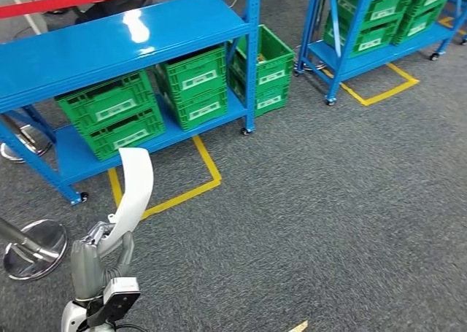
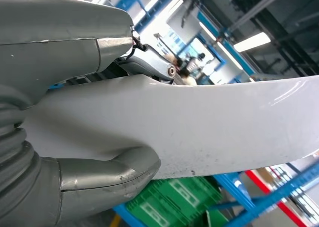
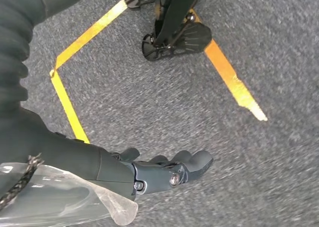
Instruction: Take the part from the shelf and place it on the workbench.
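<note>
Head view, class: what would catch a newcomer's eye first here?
The long, curved white part stands out low on the left, held up by the robot's left hand. Behind it, bright green crates sit on the lower level of a blue shelf, with yellow tape marking the grey carpet.

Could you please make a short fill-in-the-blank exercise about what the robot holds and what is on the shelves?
1. The left hand holds a long curved part whose colour is ____.
2. The crates on the blue shelf are ____ in colour.
3. The tape lines on the carpet are ____.
4. The right hand holds ____.

Missing words: white; green; yellow; nothing
</note>
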Robot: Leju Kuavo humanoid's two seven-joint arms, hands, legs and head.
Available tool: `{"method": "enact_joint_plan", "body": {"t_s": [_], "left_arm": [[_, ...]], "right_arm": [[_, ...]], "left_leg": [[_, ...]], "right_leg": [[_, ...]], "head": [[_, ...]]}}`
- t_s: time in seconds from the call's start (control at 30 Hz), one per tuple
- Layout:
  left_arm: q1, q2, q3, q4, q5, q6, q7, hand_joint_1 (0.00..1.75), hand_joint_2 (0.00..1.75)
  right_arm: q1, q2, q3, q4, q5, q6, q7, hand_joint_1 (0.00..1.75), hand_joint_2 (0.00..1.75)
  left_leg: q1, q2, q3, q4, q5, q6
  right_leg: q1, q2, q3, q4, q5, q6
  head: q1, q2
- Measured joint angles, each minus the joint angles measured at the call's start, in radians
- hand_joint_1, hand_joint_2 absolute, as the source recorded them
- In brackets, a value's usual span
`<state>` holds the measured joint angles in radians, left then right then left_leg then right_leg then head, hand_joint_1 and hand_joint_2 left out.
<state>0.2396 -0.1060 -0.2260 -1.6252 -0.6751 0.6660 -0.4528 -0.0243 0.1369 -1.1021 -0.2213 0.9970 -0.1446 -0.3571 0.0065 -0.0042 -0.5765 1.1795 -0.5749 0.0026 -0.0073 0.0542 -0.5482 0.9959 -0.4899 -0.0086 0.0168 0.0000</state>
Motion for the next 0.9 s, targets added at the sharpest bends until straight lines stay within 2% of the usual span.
{"method": "enact_joint_plan", "body": {"t_s": [0.07, 0.13, 0.2, 0.23, 0.27, 0.33, 0.37, 0.4, 0.43, 0.47, 0.5, 0.53, 0.57, 0.6, 0.63, 0.7, 0.73, 0.8, 0.83, 0.87, 0.9], "left_arm": [[-0.001, 0.001, 0.0, 0.001, 0.002, -0.003, 0.0, 1.75, 1.75], [-0.003, 0.001, 0.0, 0.002, 0.004, -0.005, -0.001, 1.75, 1.75], [-0.007, 0.0, -0.002, 0.004, 0.006, -0.006, -0.001, 1.75, 1.75], [-0.008, 0.0, -0.003, 0.005, 0.007, -0.007, -0.002, 1.75, 1.75], [-0.008, -0.002, -0.004, 0.006, 0.007, -0.007, -0.002, 1.75, 1.75], [-0.008, -0.003, -0.005, 0.01, 0.008, -0.008, -0.002, 1.75, 1.75], [-0.008, -0.003, -0.005, 0.012, 0.009, -0.008, -0.003, 1.75, 1.75], [-0.007, -0.003, -0.005, 0.014, 0.01, -0.008, -0.004, 1.75, 1.75], [-0.008, -0.003, -0.005, 0.016, 0.012, -0.008, -0.005, 1.75, 1.75], [-0.008, -0.003, -0.005, 0.018, 0.014, -0.008, -0.006, 1.75, 1.75], [-0.009, -0.003, -0.005, 0.019, 0.015, -0.008, -0.007, 1.75, 1.75], [-0.01, -0.003, -0.005, 0.019, 0.016, -0.008, -0.008, 1.75, 1.75], [-0.011, -0.003, -0.005, 0.02, 0.016, -0.008, -0.008, 1.75, 1.75], [-0.012, -0.003, -0.005, 0.02, 0.016, -0.008, -0.008, 1.75, 1.75], [-0.013, -0.004, -0.005, 0.02, 0.016, -0.008, -0.009, 1.75, 1.75], [-0.015, -0.005, -0.005, 0.02, 0.017, -0.009, -0.011, 1.75, 1.75], [-0.017, -0.005, -0.005, 0.021, 0.018, -0.011, -0.012, 1.75, 1.75], [-0.019, -0.006, -0.005, 0.022, 0.021, -0.017, -0.014, 1.75, 1.75], [-0.019, -0.005, -0.005, 0.024, 0.022, -0.021, -0.015, 1.75, 1.75], [-0.019, -0.005, -0.004, 0.026, 0.024, -0.025, -0.016, 1.75, 1.75], [-0.019, -0.005, -0.004, 0.029, 0.025, -0.029, -0.016, 1.75, 1.75]], "right_arm": [[-0.002, 0.001, -0.001, 0.0, 0.001, -0.004, 0.0, 0.0, 1.75], [-0.003, 0.002, -0.002, 0.0, 0.001, -0.012, 0.0, 0.0, 1.75], [0.001, 0.002, -0.005, 0.0, 0.001, -0.017, 0.001, 0.0, 1.75], [0.004, 0.002, -0.008, 0.0, 0.001, -0.02, 0.001, 0.0, 1.75], [0.005, 0.001, -0.011, 0.0, 0.002, -0.023, 0.003, 0.0, 1.75], [0.003, 0.002, -0.015, 0.0, 0.002, -0.027, 0.007, 0.0, 1.75], [0.001, 0.002, -0.017, 0.0, 0.002, -0.028, 0.009, 0.0, 1.75], [0.0, 0.002, -0.018, 0.0, 0.002, -0.03, 0.01, 0.0, 1.75], [0.001, 0.002, -0.02, 0.0, 0.001, -0.031, 0.01, 0.0, 1.75], [0.002, 0.002, -0.022, 0.0, 0.001, -0.033, 0.011, 0.0, 1.75], [0.003, 0.002, -0.024, 0.0, 0.0, -0.034, 0.011, 0.0, 1.75], [0.003, 0.002, -0.025, 0.0, 0.0, -0.034, 0.011, 0.0, 1.75], [0.001, 0.002, -0.026, 0.0, 0.0, -0.034, 0.011, 0.0, 1.75], [-0.001, 0.002, -0.027, 0.0, 0.0, -0.034, 0.011, 0.0, 1.75], [-0.002, 0.002, -0.027, 0.0, 0.0, -0.034, 0.011, 0.0, 1.75], [0.0, 0.002, -0.029, 0.0, -0.001, -0.035, 0.01, 0.0, 1.75], [0.001, 0.003, -0.03, 0.0, -0.002, -0.036, 0.01, 0.0, 1.75], [0.0, 0.005, -0.033, 0.0, -0.004, -0.039, 0.008, 0.0, 1.75], [-0.003, 0.006, -0.034, 0.0, -0.007, -0.041, 0.006, 0.0, 1.75], [-0.005, 0.006, -0.036, 0.0, -0.009, -0.043, 0.005, 0.0, 1.75], [-0.006, 0.006, -0.039, 0.0, -0.012, -0.044, 0.004, 0.0, 1.75]], "left_leg": [[0.001, -0.042, 0.052, -0.115, 0.053, 0.011], [0.001, -0.063, 0.065, -0.158, 0.058, 0.017], [0.003, -0.047, 0.061, -0.17, 0.06, 0.021], [0.005, -0.037, 0.06, -0.175, 0.063, 0.025], [0.008, -0.025, 0.059, -0.179, 0.067, 0.029], [0.007, 0.001, 0.055, -0.182, 0.072, 0.034], [0.005, 0.016, 0.052, -0.181, 0.072, 0.035], [0.004, 0.031, 0.051, -0.181, 0.073, 0.035], [0.003, 0.045, 0.05, -0.181, 0.073, 0.035], [0.002, 0.057, 0.05, -0.18, 0.073, 0.035], [0.002, 0.069, 0.051, -0.18, 0.073, 0.034], [0.001, 0.079, 0.053, -0.18, 0.073, 0.033], [-0.001, 0.088, 0.053, -0.179, 0.072, 0.029], [-0.004, 0.096, 0.053, -0.178, 0.072, 0.024], [-0.006, 0.103, 0.053, -0.177, 0.073, 0.019], [-0.006, 0.114, 0.053, -0.177, 0.073, 0.009], [-0.005, 0.103, 0.052, -0.171, 0.066, 0.003], [-0.001, 0.057, 0.032, -0.114, 0.019, -0.007], [0.001, 0.032, 0.009, -0.056, -0.017, -0.009], [0.001, 0.021, -0.017, 0.011, -0.052, -0.009], [0.002, 0.017, -0.039, 0.065, -0.073, -0.009]], "right_leg": [[0.001, 0.023, -0.005, 0.004, 0.003, 0.006], [-0.001, 0.042, -0.02, 0.008, 0.01, 0.018], [-0.003, 0.053, -0.036, 0.01, 0.016, 0.031], [-0.002, 0.041, -0.045, 0.017, 0.01, 0.037], [-0.001, 0.02, -0.06, 0.043, -0.007, 0.041], [-0.002, -0.029, -0.114, 0.155, -0.07, 0.048], [-0.003, -0.041, -0.145, 0.225, -0.1, 0.052], [-0.004, -0.047, -0.165, 0.276, -0.117, 0.055], [-0.005, -0.05, -0.167, 0.291, -0.116, 0.057], [-0.005, -0.054, -0.146, 0.264, -0.096, 0.057], [-0.004, -0.063, -0.106, 0.198, -0.065, 0.055], [-0.002, -0.082, -0.06, 0.12, -0.04, 0.052], [0.001, -0.099, -0.021, 0.054, -0.022, 0.046], [0.004, -0.111, 0.003, 0.012, -0.013, 0.041], [0.008, -0.115, 0.01, -0.003, -0.014, 0.035], [0.009, -0.098, 0.007, -0.004, -0.009, 0.024], [0.007, -0.091, 0.006, -0.006, -0.006, 0.018], [0.002, -0.073, 0.004, -0.011, 0.002, 0.005], [0.002, -0.063, 0.0, -0.012, 0.005, 0.0], [0.003, -0.052, -0.004, -0.011, 0.007, -0.003], [0.004, -0.039, -0.007, -0.011, 0.009, -0.004]], "head": [[0.001, 0.0], [-0.001, 0.0], [-0.003, 0.0], [-0.002, 0.0], [0.002, 0.0], [0.007, 0.0], [0.009, 0.0], [0.009, 0.0], [0.009, 0.0], [0.009, 0.0], [0.009, 0.0], [0.009, 0.0], [0.009, 0.0], [0.009, 0.0], [0.009, 0.0], [0.009, 0.0], [0.008, 0.0], [0.006, 0.0], [0.004, 0.0], [0.003, 0.0], [0.003, 0.0]]}}
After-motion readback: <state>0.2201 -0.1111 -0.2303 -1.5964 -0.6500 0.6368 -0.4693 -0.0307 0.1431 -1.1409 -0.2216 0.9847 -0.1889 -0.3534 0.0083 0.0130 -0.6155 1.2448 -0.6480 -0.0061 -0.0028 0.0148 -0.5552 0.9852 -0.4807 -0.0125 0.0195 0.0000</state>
